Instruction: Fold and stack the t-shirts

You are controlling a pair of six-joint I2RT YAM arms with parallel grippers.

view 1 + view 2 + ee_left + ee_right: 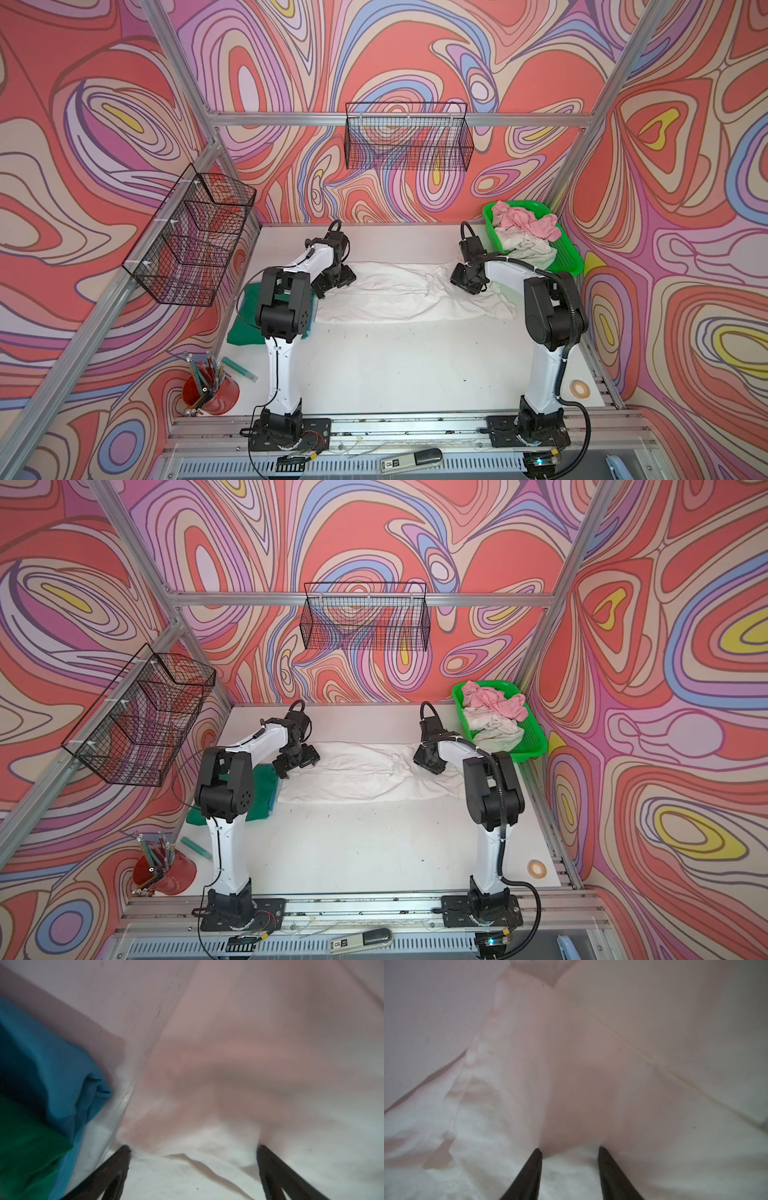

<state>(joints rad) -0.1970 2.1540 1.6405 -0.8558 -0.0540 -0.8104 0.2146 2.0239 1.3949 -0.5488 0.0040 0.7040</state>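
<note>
We are folding the white shirt (395,291), spread on the desk (395,365) beside the basket (569,253). Left claw (193,1147), at the shirt's end far from the basket, gapes empty. Right claw (570,1150), nearer the basket, is half open and empty. Next, we judge: pinch the edges and fold over.

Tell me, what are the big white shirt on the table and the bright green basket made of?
White t-shirt: soft cloth, matte; it wrinkles and lies in limp folds. Green basket: probably plastic, smooth and slightly shiny; its walls look stiff and are full of small holes.
</note>
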